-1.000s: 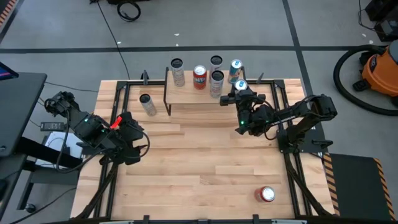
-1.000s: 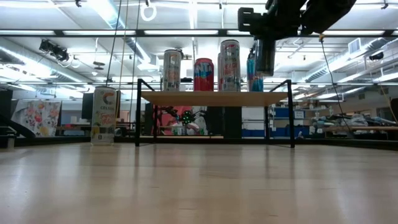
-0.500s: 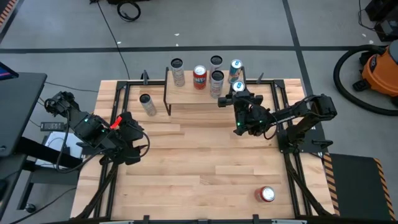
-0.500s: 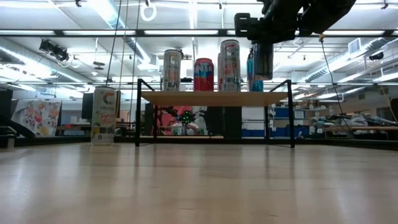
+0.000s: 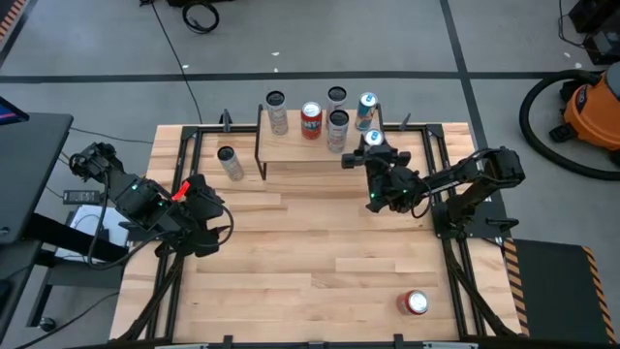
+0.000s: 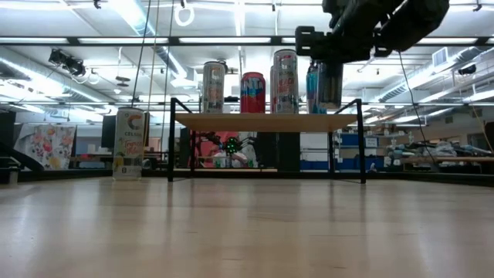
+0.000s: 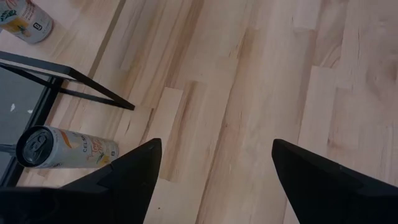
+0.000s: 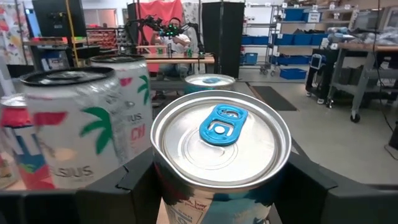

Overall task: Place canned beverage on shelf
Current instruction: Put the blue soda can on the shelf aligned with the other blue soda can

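A: How was the light?

B: Bright and even. In the low view, long ceiling strip lights [image 6: 147,27] ran overhead and glared almost white, so the cans on the shelf [image 6: 266,122] stood partly backlit.

A: Any shadows?

B: Soft ones only. From above, the worktop [image 5: 310,281] looked evenly lit, with faint shade under the arms.

A: And sharpness?

B: The near worktop boards in the low view were blurred, the far room clearer. In the right wrist view the can lid [image 8: 222,138] was crisp and carried a pale sheen, while the neighbouring can [image 8: 87,118] smeared and bulged toward the edge. In the left wrist view the dark fingers [image 7: 134,171] were soft, the wood grain sharp.
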### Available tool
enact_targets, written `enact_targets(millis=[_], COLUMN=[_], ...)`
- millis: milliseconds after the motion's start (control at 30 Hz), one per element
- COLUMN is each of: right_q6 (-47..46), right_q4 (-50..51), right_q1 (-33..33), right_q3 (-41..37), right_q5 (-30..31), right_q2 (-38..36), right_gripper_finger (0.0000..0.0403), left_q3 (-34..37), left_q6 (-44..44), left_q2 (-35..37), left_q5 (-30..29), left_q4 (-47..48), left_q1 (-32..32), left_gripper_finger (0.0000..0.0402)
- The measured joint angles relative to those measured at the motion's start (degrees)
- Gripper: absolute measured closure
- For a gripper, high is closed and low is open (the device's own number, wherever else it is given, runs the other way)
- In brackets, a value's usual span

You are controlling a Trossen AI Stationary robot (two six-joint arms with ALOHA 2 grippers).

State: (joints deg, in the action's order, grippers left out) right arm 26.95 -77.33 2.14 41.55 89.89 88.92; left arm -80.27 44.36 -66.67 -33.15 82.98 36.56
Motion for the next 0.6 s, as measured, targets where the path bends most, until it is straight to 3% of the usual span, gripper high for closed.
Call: enact_targets(millis=[300,600], right_q6=[3.48,0.22], right_q4=[-1.40,2.12], right_q1=[-0.56,-0.43], right_q3=[1.24,1.24], right_q5=[0.17,0.13], right_q2=[0.00,-0.02], right_gripper_finger=[0.0156,0.0156], left_q3=[0.00,0.00], left_q6=[0.01,0.01], left_q2=[0.01,0.01], left_q5=[0.00,0.00], left_q4=[0.00,0.00], left_q1=[0.00,0.00], left_gripper_finger=[0.0086,0.0086])
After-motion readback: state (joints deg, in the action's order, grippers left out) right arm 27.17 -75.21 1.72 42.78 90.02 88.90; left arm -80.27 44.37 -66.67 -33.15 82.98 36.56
